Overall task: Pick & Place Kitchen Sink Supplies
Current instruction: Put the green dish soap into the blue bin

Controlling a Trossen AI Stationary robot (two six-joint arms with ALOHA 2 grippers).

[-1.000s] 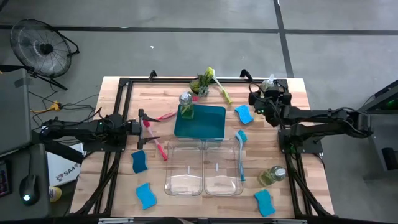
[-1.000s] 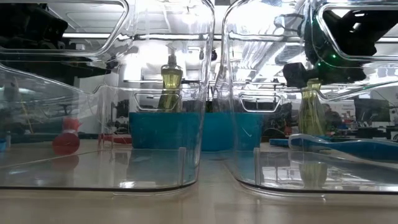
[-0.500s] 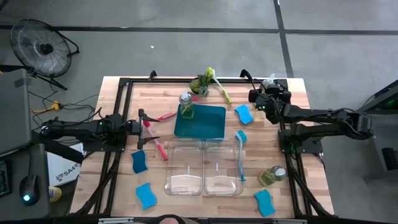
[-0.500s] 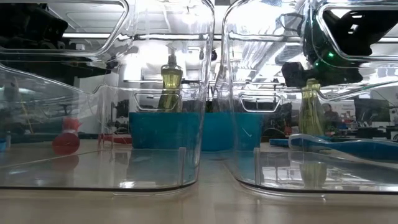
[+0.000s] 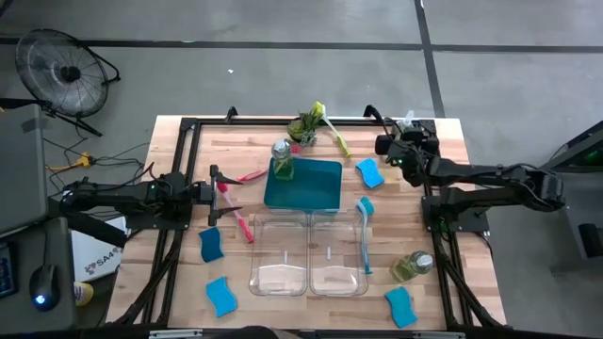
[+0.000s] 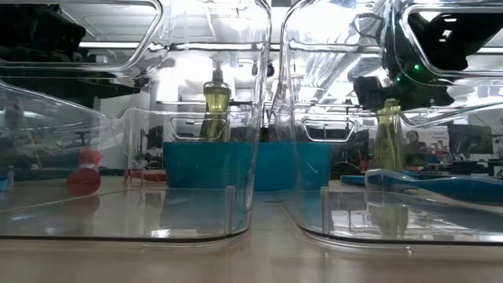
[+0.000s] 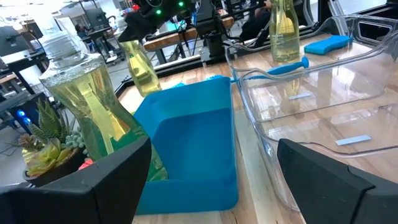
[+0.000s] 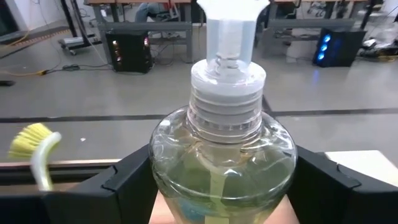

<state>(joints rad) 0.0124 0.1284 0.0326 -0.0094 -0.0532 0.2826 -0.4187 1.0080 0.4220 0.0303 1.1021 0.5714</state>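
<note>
Clear pump bottle of yellow-green soap: stands at the table's far right corner, well right of the teal tray, body between the right gripper fingers, which flank it closely; contact cannot be told. Left gripper: fingers spread, empty, left of the tray, beside a red-pink brush.

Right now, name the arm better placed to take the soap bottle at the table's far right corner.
Right. The right gripper already straddles that soap bottle; the left gripper waits across the table.
</note>
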